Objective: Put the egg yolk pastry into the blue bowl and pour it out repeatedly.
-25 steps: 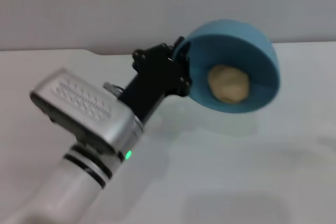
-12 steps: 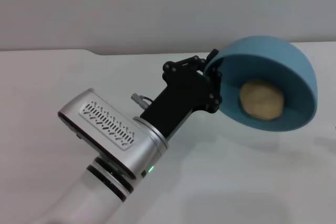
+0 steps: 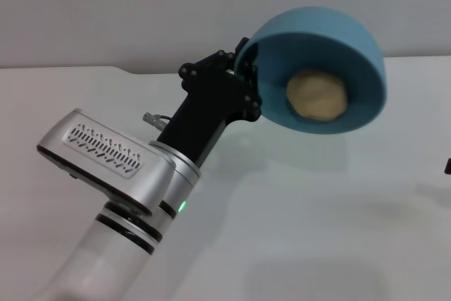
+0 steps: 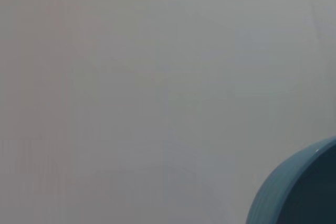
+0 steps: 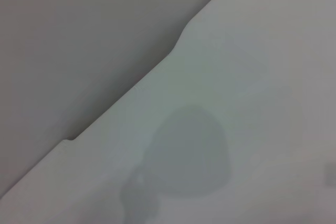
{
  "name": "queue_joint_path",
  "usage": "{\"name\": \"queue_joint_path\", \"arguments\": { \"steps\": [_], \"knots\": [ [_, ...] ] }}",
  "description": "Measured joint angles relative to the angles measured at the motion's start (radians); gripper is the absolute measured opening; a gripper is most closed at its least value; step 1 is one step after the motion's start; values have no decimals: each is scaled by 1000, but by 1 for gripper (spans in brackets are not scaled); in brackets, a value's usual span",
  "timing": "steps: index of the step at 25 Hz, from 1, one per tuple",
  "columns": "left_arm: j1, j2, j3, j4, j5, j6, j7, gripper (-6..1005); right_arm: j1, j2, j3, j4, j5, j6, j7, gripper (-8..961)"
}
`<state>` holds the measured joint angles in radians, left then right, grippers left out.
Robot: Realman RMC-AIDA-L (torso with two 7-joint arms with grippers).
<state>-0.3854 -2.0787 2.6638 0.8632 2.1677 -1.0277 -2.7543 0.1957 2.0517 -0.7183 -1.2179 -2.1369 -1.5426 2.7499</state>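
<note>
one blue bowl [image 3: 320, 40], one egg yolk pastry [image 3: 316, 95], one robot arm [image 3: 141, 181], one white table [image 3: 317, 230]

White table [image 5: 252, 66], grey wall [image 5: 79, 35], rounded shadow [image 5: 189, 150]

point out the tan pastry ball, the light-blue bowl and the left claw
small round tan egg yolk pastry ball [image 3: 317, 95], head view, its middle
glossy light-blue bowl [image 3: 320, 29], head view, outer wall
left claw [image 3: 248, 89], head view, on the bowl's rim
</note>
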Motion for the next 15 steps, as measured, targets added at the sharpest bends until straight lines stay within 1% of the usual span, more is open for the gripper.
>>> {"name": "queue_joint_path", "arguments": {
  "steps": [3, 7, 11, 12, 15],
  "knots": [
    [-8, 0, 3, -21, -17, -12, 0, 0, 1, 4, 2, -1, 1, 0, 0, 492],
    [-13, 0, 44, -35, -90, -98, -1, 1, 5, 9, 3, -3, 1, 0, -1, 489],
    [-23, 0, 62, -43, -123, -112, -3, 1, 16, 10, 3, -3, 1, 0, -1, 487],
    [-31, 0, 76, -56, -147, -142, -8, 1, 19, 10, 3, -3, 1, 0, -1, 486],
    [-32, 0, 78, -57, -152, -156, -12, 1, 25, 10, -1, -3, 1, 1, -1, 484]
  ]
}}
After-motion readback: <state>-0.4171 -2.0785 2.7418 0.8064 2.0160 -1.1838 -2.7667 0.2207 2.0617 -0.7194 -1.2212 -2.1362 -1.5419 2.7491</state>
